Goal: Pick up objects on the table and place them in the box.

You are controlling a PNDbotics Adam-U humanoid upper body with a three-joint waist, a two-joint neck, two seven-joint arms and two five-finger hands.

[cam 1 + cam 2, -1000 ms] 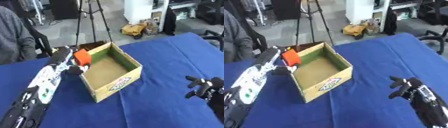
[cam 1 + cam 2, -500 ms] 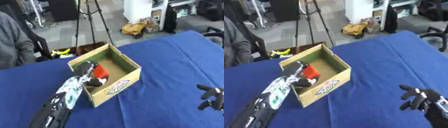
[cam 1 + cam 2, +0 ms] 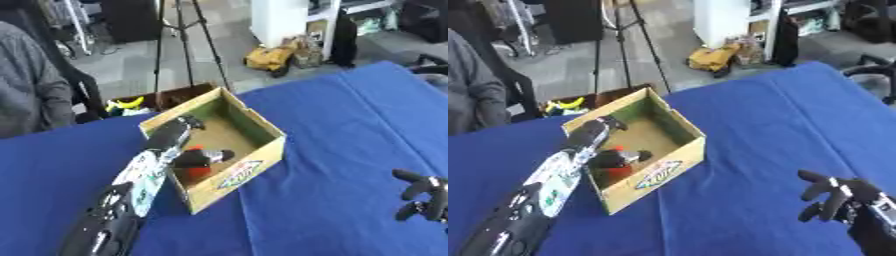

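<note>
The left hand is being held down inside the cardboard box on the blue table, its fingers being held open just above a red object lying on the box floor near the front wall. The right hand is being held idle above the cloth at the lower right, fingers spread and relaxed, nothing being touched.

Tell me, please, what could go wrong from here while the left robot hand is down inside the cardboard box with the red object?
The left robot hand sits low in the cardboard box, at the red object; lifting out, it might drag the object along. Its arm crosses the box's left wall, so pulling back could shift or tip the box. The right robot hand idles apart, little risk.
</note>
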